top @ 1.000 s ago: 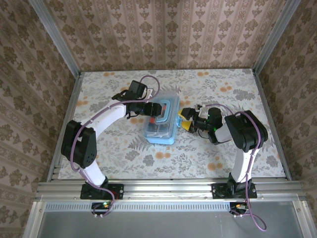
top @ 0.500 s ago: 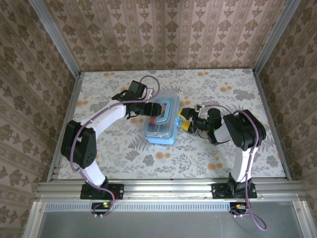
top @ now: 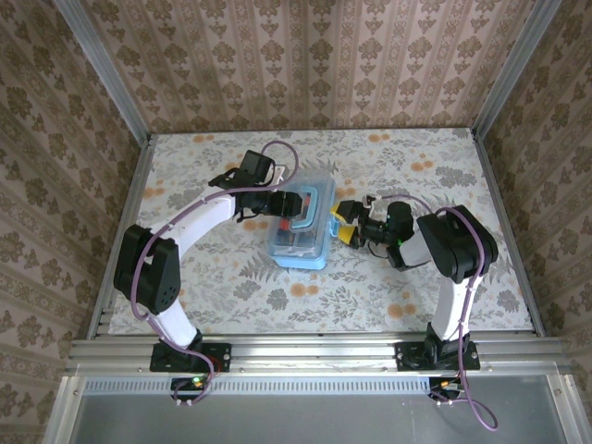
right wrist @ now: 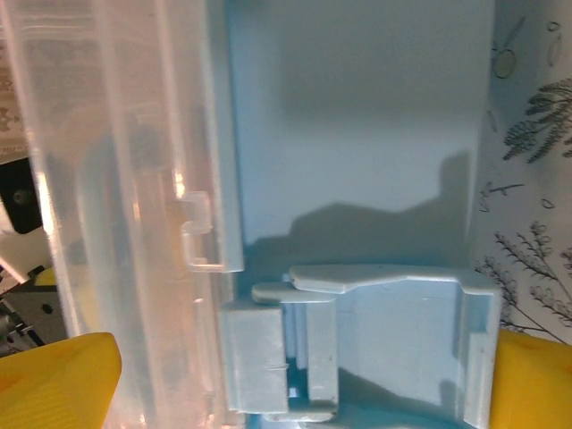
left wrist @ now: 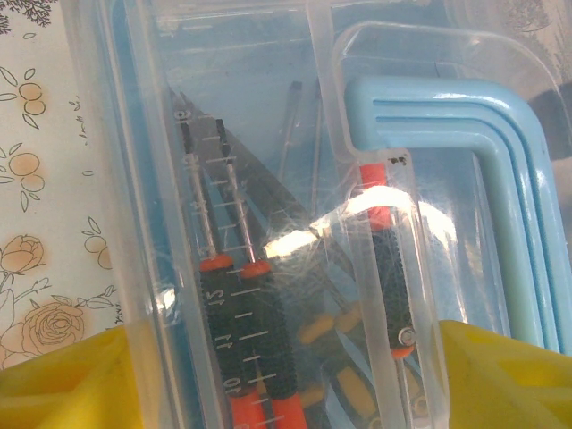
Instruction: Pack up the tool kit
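Orange-and-black-handled tools (left wrist: 259,340) lie packed inside the lidded clear plastic box (top: 310,250) as the left pincer (top: 289,207) grips its lid and the right pincer (top: 341,225) gapes around its pale-blue latch (right wrist: 357,349), seemingly unfastened.

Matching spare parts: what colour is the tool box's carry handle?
Light blue; the handle shows best in the left wrist view.

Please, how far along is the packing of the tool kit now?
Done: the black-and-orange-handled screwdrivers lie inside the clear plastic box with light blue handle, under its lid. In hand: the left gripper holds the lid; the open right gripper faces the light blue latch. Left: probably snapping that latch.
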`<state>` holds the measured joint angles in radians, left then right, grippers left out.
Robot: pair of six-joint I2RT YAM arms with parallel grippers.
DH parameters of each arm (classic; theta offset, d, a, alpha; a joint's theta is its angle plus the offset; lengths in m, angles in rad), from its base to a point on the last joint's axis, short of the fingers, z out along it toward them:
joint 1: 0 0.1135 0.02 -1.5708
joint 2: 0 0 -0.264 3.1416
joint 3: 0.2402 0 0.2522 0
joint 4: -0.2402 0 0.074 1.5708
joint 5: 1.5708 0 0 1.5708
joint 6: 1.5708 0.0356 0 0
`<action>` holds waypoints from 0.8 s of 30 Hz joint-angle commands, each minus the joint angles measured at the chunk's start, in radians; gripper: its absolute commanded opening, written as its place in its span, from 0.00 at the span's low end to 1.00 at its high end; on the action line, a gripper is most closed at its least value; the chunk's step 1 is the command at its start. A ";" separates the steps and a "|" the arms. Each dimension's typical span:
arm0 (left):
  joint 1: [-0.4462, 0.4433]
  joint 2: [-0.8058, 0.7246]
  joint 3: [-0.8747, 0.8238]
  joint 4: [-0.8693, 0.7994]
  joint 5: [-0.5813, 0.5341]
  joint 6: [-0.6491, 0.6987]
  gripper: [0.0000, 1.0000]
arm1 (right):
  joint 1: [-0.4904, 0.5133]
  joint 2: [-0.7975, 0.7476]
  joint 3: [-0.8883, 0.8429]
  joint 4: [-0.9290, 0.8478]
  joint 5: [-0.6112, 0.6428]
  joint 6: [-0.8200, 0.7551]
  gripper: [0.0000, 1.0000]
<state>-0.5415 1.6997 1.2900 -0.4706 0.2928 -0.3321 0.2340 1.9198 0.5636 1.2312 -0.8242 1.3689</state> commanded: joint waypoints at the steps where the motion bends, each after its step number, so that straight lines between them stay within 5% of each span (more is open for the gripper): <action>1: 0.011 0.051 -0.040 -0.096 -0.029 0.030 0.55 | 0.003 -0.051 -0.014 0.044 -0.034 0.002 1.00; 11: 0.011 0.047 -0.035 -0.102 -0.049 0.015 0.54 | -0.009 -0.179 -0.040 -0.113 -0.030 -0.077 1.00; 24: 0.006 0.067 -0.012 -0.108 -0.064 -0.010 0.54 | 0.014 -0.398 0.019 -0.608 0.054 -0.353 0.99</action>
<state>-0.5381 1.7027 1.2976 -0.4797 0.2955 -0.3332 0.2436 1.5352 0.5545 0.7635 -0.8017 1.1004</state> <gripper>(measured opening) 0.726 0.991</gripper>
